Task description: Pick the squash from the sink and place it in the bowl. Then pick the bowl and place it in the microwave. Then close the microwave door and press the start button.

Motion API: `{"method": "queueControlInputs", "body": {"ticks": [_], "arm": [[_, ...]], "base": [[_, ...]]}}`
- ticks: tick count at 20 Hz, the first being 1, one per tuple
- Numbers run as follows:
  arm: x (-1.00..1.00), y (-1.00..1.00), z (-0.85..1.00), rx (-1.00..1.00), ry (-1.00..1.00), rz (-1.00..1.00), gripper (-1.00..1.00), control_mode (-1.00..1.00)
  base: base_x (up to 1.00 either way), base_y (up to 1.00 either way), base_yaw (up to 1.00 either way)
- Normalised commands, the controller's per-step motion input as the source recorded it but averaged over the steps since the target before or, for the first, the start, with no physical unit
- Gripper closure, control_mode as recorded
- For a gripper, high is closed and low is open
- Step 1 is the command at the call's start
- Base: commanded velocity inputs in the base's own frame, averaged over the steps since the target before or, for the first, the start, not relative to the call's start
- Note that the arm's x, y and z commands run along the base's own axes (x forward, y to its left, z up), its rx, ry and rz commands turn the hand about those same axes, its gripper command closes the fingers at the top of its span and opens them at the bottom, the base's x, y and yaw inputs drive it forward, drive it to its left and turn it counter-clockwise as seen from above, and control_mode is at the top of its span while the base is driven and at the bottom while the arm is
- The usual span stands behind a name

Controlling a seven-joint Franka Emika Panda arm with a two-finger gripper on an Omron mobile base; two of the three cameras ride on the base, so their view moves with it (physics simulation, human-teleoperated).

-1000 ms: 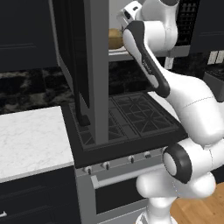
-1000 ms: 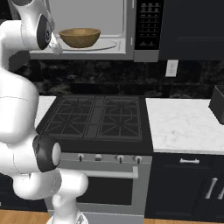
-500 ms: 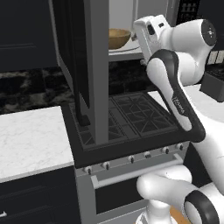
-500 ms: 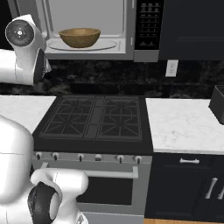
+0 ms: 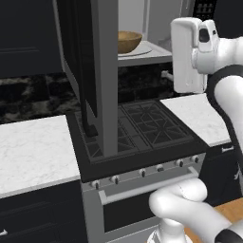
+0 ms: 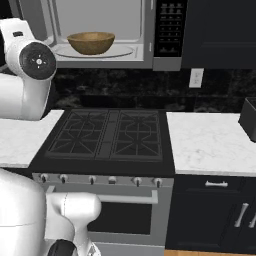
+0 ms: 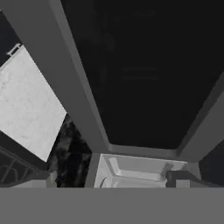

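**Bowl in microwave, door standing open**

The bowl (image 6: 91,42) is sitting on the floor of the microwave (image 6: 150,59). The microwave door (image 5: 92,71) is hanging wide open over the stove (image 6: 110,135). The gripper (image 7: 113,181) is facing the door glass, jaws spread wide, gripping nothing.

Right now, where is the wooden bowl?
The bowl sits inside the open microwave, on its round plate above the stove. In the left base view it shows just past the swung-out microwave door.
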Motion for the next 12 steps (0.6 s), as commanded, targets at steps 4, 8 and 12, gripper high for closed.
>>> {"method": "queueControlInputs", "body": {"ticks": [4,8,12], "arm": [[-1.00,0.05,-0.10,0.09,0.00,0.28,-1.00,-1.00],[-1.00,0.31,-0.15,0.03,0.00,0.18,-1.00,-1.00],[-1.00,0.26,-0.08,0.03,0.00,0.17,-1.00,-1.00]], "base": [[0.00,0.00,0.00],[0.00,0.00,0.00],[0.00,0.00,0.00]]}}
